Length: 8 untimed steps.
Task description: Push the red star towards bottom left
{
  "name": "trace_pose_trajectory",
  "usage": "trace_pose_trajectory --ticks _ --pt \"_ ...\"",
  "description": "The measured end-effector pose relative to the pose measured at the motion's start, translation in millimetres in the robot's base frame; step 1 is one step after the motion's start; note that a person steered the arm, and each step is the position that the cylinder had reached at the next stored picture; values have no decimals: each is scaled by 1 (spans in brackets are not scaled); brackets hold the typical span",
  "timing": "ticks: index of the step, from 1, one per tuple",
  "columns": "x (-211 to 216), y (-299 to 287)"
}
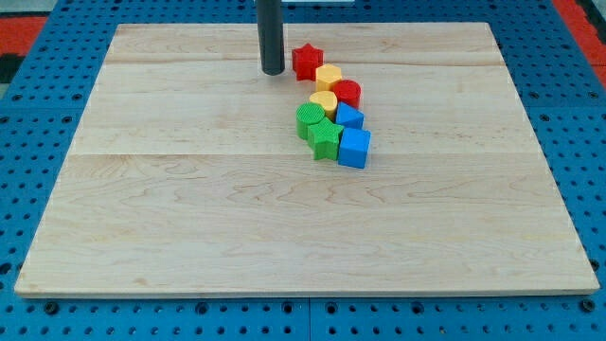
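The red star [306,61] lies near the view's top, at the upper end of a cluster of blocks on the wooden board [189,208]. My tip [273,71] stands just to the star's left, a small gap apart. Below and right of the star sit a yellow hexagon [329,77], a red cylinder [347,93], a yellow half-round block [323,102], a small blue block [350,116], a green cylinder [309,118], a green star [324,138] and a blue cube [355,148].
The blocks touch one another in a chain running down and right from the red star. The board lies on a blue pegboard surface [38,104] with holes.
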<state>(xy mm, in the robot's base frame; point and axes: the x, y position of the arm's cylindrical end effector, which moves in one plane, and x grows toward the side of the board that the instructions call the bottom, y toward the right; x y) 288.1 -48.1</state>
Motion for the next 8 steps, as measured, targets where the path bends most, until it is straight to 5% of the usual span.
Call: trace_pose_trajectory --ticks 4,8 --pt "33 -47" --pt "49 -8"
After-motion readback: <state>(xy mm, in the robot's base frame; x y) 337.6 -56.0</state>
